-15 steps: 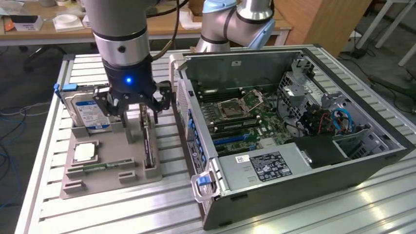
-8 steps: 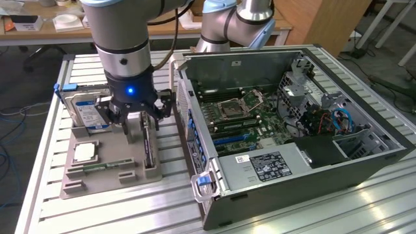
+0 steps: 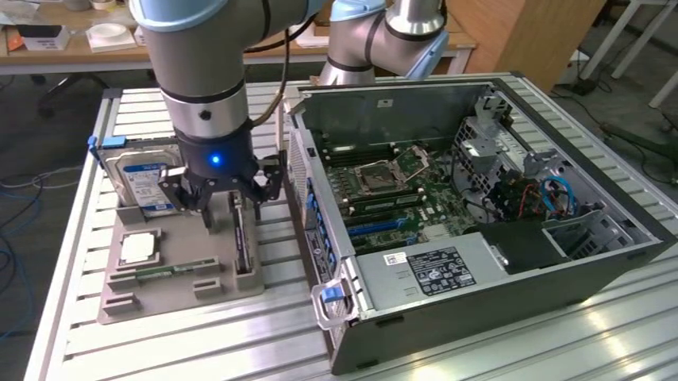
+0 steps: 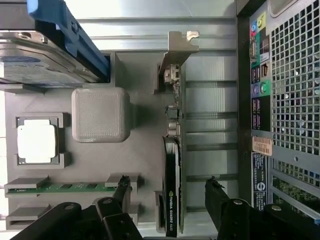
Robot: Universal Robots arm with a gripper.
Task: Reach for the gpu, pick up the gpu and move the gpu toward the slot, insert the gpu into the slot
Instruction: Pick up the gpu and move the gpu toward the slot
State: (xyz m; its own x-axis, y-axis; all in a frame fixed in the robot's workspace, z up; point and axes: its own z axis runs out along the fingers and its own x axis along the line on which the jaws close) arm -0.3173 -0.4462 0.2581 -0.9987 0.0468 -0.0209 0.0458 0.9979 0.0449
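Note:
The gpu [image 4: 173, 150] is a thin dark card standing on edge in a groove of the grey holder tray [image 3: 175, 298], with its metal bracket [image 4: 177, 50] at one end. In the exterior view the gpu [image 3: 243, 246] stands just below my gripper [image 3: 235, 208]. My gripper [image 4: 167, 186] is open, one black finger [image 4: 122, 186] on each side of the card, apart from it. The blue expansion slot [image 3: 376, 226] lies on the motherboard inside the open computer case [image 3: 477, 270].
On the holder tray sit a silver blue-labelled hard drive [image 3: 143, 178], a square silver chip [image 3: 140, 248], a green memory stick [image 3: 159, 274] and a raised grey block [image 4: 100, 115]. The case's perforated back panel [image 4: 292, 100] stands close beside the gpu.

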